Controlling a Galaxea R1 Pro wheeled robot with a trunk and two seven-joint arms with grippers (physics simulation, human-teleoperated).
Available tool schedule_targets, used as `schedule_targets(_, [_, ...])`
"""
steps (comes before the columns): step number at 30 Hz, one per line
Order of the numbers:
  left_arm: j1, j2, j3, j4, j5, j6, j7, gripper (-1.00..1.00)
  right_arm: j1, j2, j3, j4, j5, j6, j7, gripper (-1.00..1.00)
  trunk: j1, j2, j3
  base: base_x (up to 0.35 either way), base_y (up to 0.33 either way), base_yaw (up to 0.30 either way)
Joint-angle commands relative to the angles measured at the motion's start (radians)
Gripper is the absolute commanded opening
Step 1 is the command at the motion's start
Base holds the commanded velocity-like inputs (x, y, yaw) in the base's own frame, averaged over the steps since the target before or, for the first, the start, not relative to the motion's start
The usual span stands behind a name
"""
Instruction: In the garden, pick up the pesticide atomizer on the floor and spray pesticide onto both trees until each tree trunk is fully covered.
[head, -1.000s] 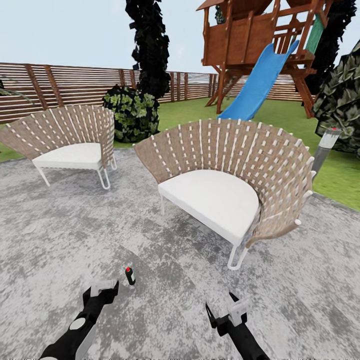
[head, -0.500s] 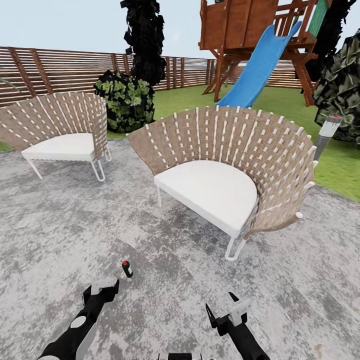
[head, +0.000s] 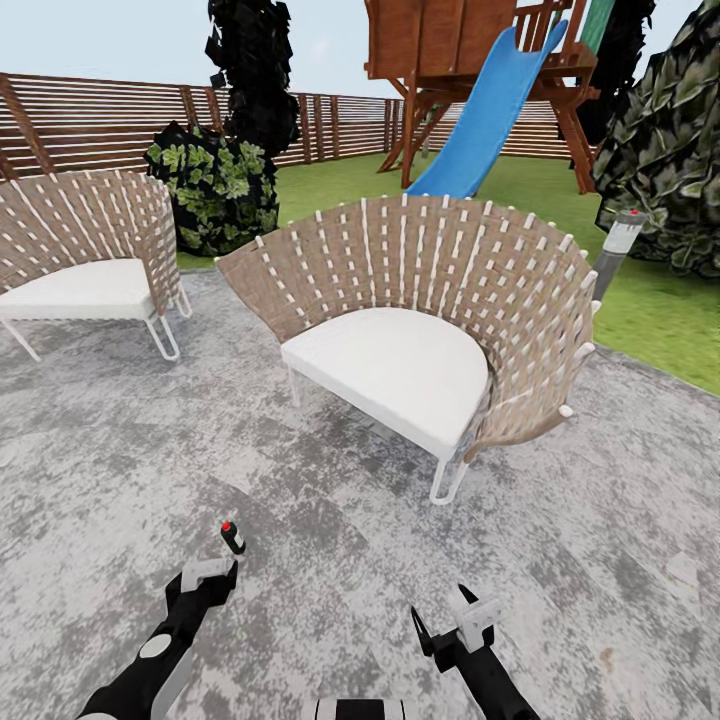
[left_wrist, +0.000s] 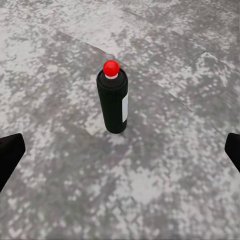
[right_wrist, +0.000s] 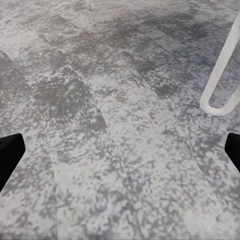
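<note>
The pesticide atomizer (head: 232, 537), a small black bottle with a red cap, stands upright on the grey paved ground, not on grass. My left gripper (head: 208, 572) hovers just short of it, open; in the left wrist view the atomizer (left_wrist: 113, 102) stands ahead of the left gripper (left_wrist: 120, 155), centred between the wide-apart fingertips (left_wrist: 10, 156). My right gripper (head: 443, 612) is open over bare paving, also seen as the right gripper (right_wrist: 120, 155) in the right wrist view. The two trees are in view.
A woven chair (head: 400, 330) stands close ahead and a second chair (head: 80, 260) at the left. A chair leg (right_wrist: 220, 75) loops near my right gripper. Beyond lie the lawn (head: 650, 310), a shrub (head: 210, 185), a lamp post (head: 615, 250), a blue slide (head: 480, 110) and the fence (head: 90, 125).
The whole picture has shifted left and the chairs look nearer, so the camera has moved. The atomizer now sits closer to my left gripper. Both grippers stay open.
</note>
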Motion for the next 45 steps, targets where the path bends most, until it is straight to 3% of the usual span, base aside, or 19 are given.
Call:
schedule_targets(1, [0.0,0.0,0.0,0.0,0.0,0.0,0.0,1.0,0.0,0.0,0.0,0.0,0.0,0.0,0.0,1.0,0.0,0.0,0.0,0.0,0.0,-0.012])
schedule_targets(45, [-0.001,0.0,0.015,-0.005,0.014,-0.006,0.005,1.0,0.0,0.0,-0.001,-0.001,0.0,-0.001,0.0,1.0,0.0,0.0,-0.006,0.106,-0.021,0.033])
